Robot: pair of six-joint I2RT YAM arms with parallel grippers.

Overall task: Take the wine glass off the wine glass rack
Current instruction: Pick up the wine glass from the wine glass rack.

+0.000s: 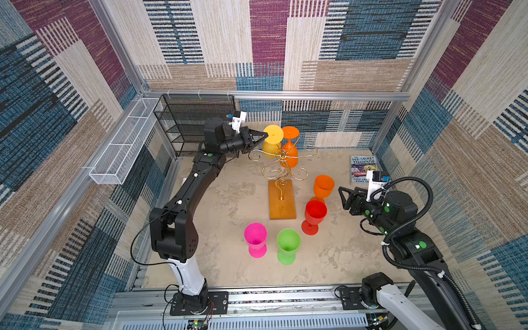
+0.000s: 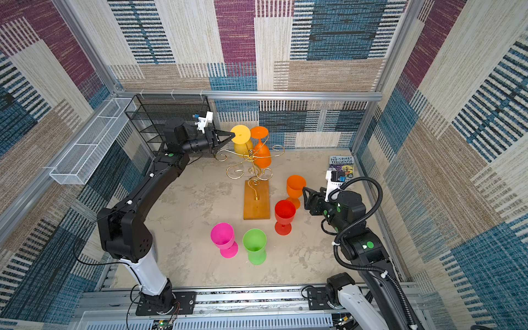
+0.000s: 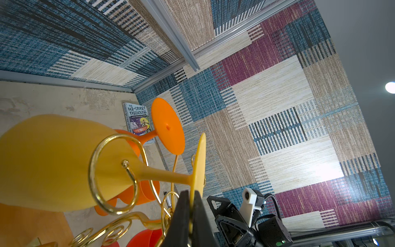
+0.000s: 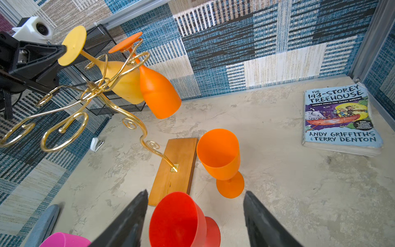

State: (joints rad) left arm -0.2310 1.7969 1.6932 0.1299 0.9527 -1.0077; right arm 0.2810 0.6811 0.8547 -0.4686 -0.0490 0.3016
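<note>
The wine glass rack [image 1: 281, 204] stands mid-table, and everything here is placed from it. A yellow wine glass [image 1: 271, 143] hangs upside down from one of the rack's far scroll arms, its stem through the gold curl and its round foot above the wire. It leans rather than hanging plumb (the right wrist view shows the tilt best). The left gripper [image 1: 265, 136] reaches in from the rack's left at the level of the rack's top. Its fingers [image 3: 182, 213] are clamped tight on the rim of that foot, so the glass is pinched but not off the rack. A hanging orange glass [image 1: 289, 154] sits upside down just beside the yellow one, bowls close together; whether they touch I cannot tell. The right gripper [image 1: 343, 198] hovers to the right of the rack's wooden base, jaws spread wide and holding nothing. Between it and the base stand an upright orange glass [image 1: 323, 185] and a red glass [image 1: 315, 213]. A pink glass [image 1: 255, 237] and a green glass [image 1: 288, 244] stand upright on the near side of the base. A book [image 1: 362, 168] lies flat well to the rack's right, and a black mesh shelf [image 1: 194, 123] stands to its far left.
</note>
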